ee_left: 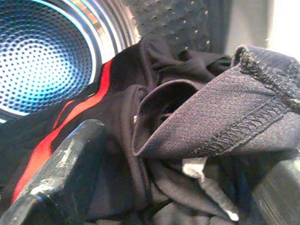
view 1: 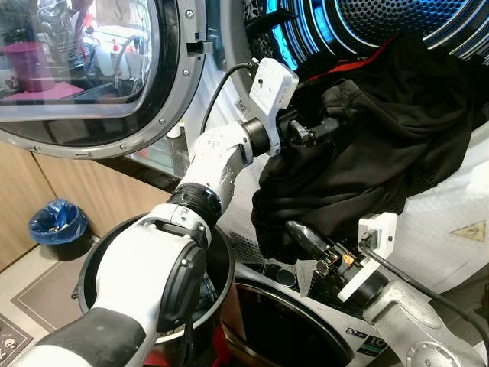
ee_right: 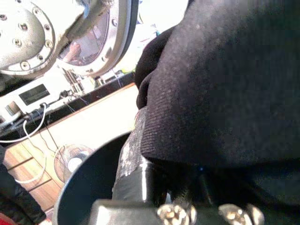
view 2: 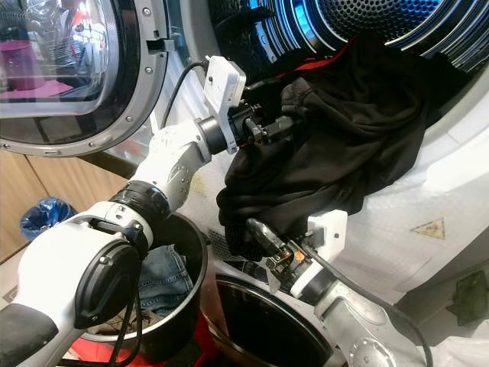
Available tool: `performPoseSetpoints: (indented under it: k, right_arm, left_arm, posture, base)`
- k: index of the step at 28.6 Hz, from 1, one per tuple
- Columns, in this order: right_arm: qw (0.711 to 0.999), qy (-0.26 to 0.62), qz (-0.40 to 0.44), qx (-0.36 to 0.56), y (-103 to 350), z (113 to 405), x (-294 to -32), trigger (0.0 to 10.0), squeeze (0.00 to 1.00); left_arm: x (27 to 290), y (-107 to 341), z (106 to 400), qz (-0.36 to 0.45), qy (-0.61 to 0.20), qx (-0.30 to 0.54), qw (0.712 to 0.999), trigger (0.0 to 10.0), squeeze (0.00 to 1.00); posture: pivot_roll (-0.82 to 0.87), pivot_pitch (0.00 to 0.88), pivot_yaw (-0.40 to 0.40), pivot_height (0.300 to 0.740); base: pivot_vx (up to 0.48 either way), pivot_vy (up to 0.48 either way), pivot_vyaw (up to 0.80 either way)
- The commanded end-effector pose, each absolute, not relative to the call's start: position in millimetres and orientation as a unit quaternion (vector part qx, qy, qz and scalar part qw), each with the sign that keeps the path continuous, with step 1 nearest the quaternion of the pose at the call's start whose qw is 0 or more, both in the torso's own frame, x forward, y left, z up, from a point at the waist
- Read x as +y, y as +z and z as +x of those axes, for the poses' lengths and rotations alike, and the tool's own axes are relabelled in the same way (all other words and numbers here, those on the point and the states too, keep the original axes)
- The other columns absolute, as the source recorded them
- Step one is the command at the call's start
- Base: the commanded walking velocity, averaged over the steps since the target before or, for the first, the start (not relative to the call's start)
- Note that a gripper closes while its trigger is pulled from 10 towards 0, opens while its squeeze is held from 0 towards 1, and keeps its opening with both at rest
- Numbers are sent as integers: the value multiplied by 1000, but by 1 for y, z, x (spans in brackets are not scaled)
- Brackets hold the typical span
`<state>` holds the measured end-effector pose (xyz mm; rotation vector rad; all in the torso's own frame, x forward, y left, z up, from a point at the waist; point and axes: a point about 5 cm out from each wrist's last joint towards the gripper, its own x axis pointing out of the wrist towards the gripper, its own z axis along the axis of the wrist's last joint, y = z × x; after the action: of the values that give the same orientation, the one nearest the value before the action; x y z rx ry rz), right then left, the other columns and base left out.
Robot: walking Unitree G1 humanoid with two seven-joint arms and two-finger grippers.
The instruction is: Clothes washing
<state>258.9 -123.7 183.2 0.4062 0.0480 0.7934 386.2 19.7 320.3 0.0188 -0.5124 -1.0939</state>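
A black garment (view 1: 382,138) with a red stripe (ee_left: 70,122) hangs out of the washer drum (view 1: 397,23) and down over its front rim. My left gripper (view 1: 325,126) is pushed into the upper left fold of the garment. It stands open, its fingers (ee_left: 65,168) wide apart with bunched cloth and a stitched hem between them. My right gripper (view 1: 296,231) reaches up from below, under the garment's lowest hanging edge, and the cloth (ee_right: 220,93) touches only the tips of its fingers.
The round glass door (view 1: 76,69) is swung open to the left. A black basket (view 2: 191,237) with jeans (view 2: 164,279) in it stands below my left arm. A second round opening (view 2: 260,321) lies below the drum. A blue-bagged bin (view 1: 57,222) sits on the floor at left.
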Motion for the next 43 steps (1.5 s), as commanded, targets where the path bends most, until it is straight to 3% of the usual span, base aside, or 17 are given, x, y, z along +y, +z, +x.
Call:
performPoseSetpoints:
  k: [1, 8, 14, 21, 27, 34, 38, 41, 43]
  right_arm:
    - [898, 391, 198, 21, 187, 262, -118, 0, 0]
    - [894, 389, 220, -20, 206, 283, -100, 0, 0]
    - [907, 362, 197, -81, 240, 310, -108, 0, 0]
    - [940, 306, 87, -125, 271, 336, -140, 0, 0]
    - [949, 275, -81, -133, 295, 368, -163, 0, 0]
    - [944, 271, -105, -155, 317, 380, -168, 0, 0]
    - [939, 279, -102, -173, 326, 384, -167, 0, 0]
    - [935, 293, -93, -177, 324, 386, -162, 0, 0]
    - [933, 299, -93, -176, 321, 387, -159, 0, 0]
  left_arm:
    - [21, 328, 384, 11, -526, -255, 812, 10000, 0]
    - [28, 351, 375, 31, -561, -298, 771, 10000, 0]
    - [44, 375, 372, 26, -528, -347, 774, 10000, 0]
    - [59, 387, 373, 5, -484, -375, 791, 10000, 0]
    - [66, 390, 358, 14, -506, -390, 769, 10000, 0]
    - [80, 365, 340, 43, -555, -340, 758, 10000, 0]
    - [100, 337, 326, 27, -538, -299, 788, 10000, 0]
    - [115, 309, 325, 20, -464, -261, 847, 10000, 0]
    - [121, 296, 323, 18, -433, -236, 870, 10000, 0]
  posture:
    - [-172, 0, -65, 740]
    - [-126, 6, -73, 740]
    - [-106, 10, -79, 740]
    - [-102, 9, -82, 740]
    - [-77, 5, -92, 740]
    - [-63, 3, -89, 740]
    - [-50, 1, -86, 740]
    - [-36, 2, -87, 740]
    - [-32, 4, -89, 740]
  base:
    - [0, 0, 0]
    - [0, 0, 0]
    - [0, 0, 0]
    - [0, 0, 0]
    - [0, 0, 0]
    - [0, 0, 0]
    - [0, 0, 0]
    - [0, 0, 0]
    - [0, 0, 0]
